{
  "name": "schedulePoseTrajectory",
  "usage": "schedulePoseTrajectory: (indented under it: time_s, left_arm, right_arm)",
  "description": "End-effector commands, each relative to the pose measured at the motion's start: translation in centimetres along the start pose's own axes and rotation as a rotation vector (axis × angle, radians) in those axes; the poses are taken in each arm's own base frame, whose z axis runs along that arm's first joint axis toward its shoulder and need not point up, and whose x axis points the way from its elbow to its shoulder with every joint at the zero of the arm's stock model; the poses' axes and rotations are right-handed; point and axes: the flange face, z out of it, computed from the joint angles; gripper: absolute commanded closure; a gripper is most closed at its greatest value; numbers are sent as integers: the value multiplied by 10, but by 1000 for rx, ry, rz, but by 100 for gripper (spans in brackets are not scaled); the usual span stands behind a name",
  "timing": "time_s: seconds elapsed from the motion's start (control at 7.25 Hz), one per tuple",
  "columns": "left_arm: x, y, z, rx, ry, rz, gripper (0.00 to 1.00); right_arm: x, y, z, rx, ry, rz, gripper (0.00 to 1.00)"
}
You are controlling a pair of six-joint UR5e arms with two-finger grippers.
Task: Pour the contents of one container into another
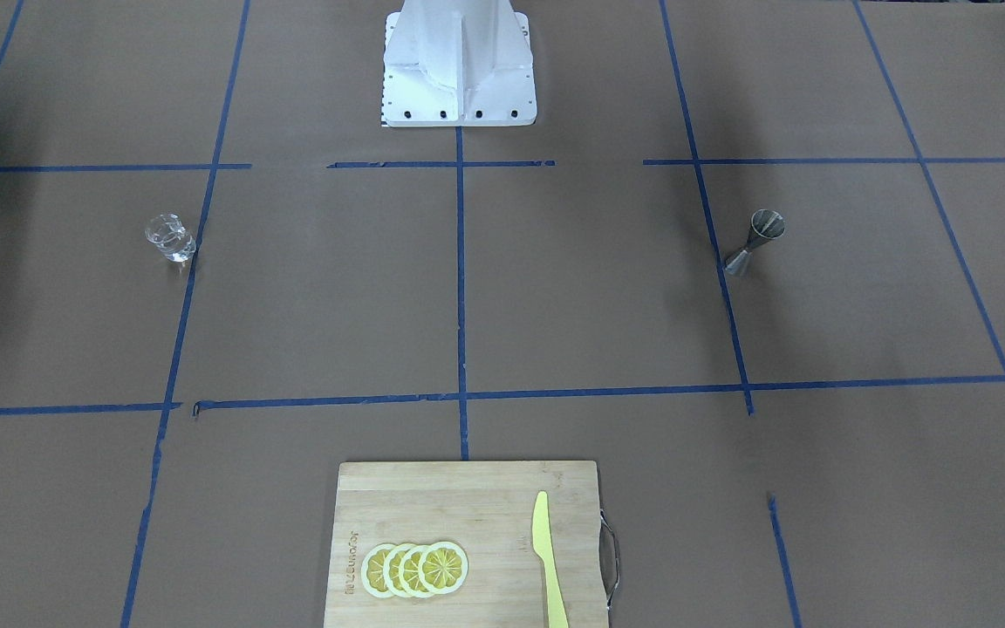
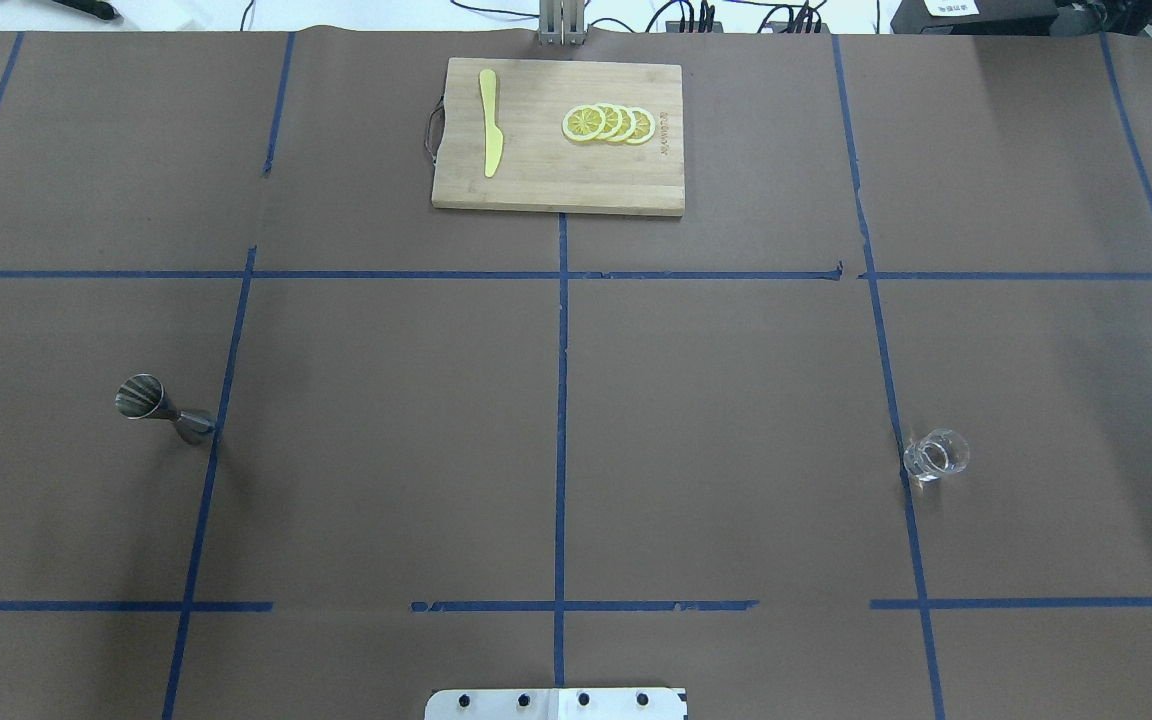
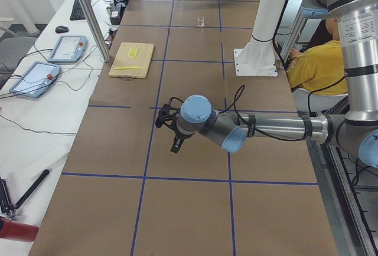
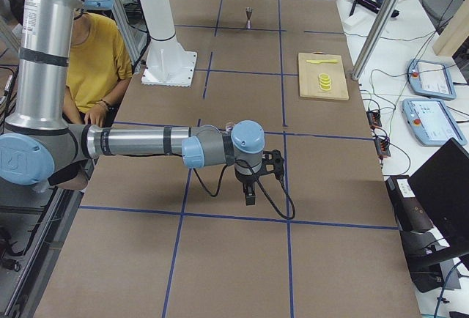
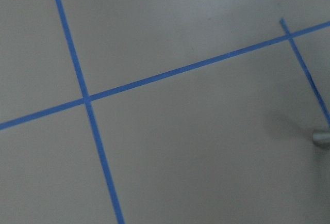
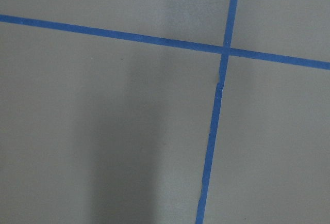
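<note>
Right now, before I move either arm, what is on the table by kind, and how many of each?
clear glass cup: 1
steel jigger: 1
wooden cutting board: 1
yellow knife: 1
lemon slices: 4
Total: 8

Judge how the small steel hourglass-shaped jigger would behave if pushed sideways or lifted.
The small stainless-steel hourglass jigger stands upright, tall for its small base, so a sideways push would probably tip it. Its smooth shiny metal looks rigid but likely slippery to grip. Tipped over, its round cones might roll.
</note>
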Motion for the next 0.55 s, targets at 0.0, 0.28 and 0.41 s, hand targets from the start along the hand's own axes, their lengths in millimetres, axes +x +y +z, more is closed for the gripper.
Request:
schedulePoseTrajectory:
  time_s: [0.0, 0.28, 0.41]
  left_arm:
    - [69, 1, 37, 222, 26, 18, 0]
    - [112, -1, 53, 319, 20, -21, 0]
    - [144, 2, 71, 352, 21, -65, 1]
  right_arm:
    - [0, 0, 0, 0, -3, 1, 0]
    - [-1, 0, 0, 0, -12, 0, 0]
    - [-2, 0, 0, 1, -14, -1, 0]
